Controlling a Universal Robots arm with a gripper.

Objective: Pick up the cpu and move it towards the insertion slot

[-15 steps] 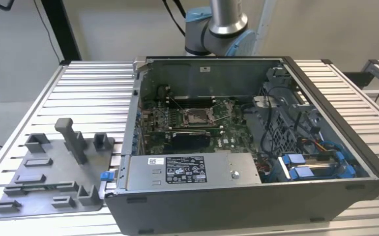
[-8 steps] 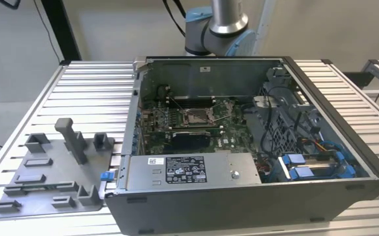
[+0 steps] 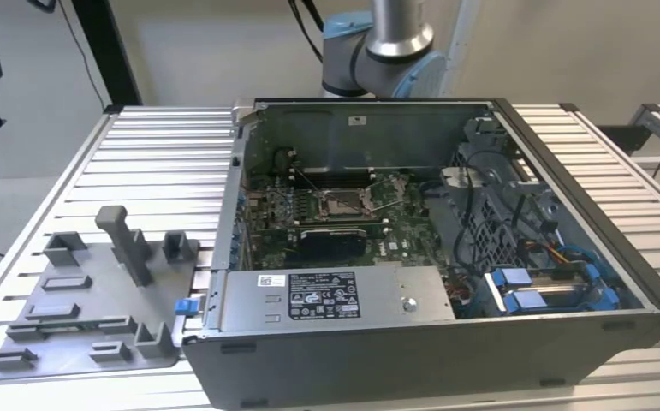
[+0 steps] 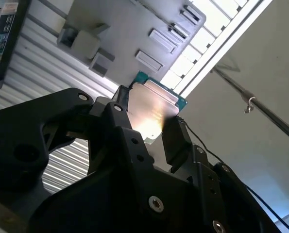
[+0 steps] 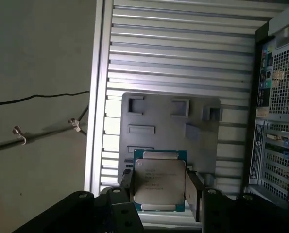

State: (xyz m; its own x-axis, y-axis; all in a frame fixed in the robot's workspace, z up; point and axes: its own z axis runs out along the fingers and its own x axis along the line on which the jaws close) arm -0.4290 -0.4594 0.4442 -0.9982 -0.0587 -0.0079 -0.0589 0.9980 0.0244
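In both wrist views the black fingers (image 5: 195, 194) are clenched on opposite edges of the cpu (image 5: 160, 180). Its silvery top faces the first wrist camera, and it is held above the grey tray (image 5: 168, 121) on the ribbed tabletop (image 5: 183, 53). The exterior view adds the insertion slot (image 3: 347, 203), mid-frame on the green motherboard (image 3: 401, 233) inside the open computer case (image 3: 421, 360), with the tray low on the exterior view's left.

Pincer (image 5: 161, 188) tight on the cpu (image 5: 160, 178); fingers (image 5: 195, 189) at its edges
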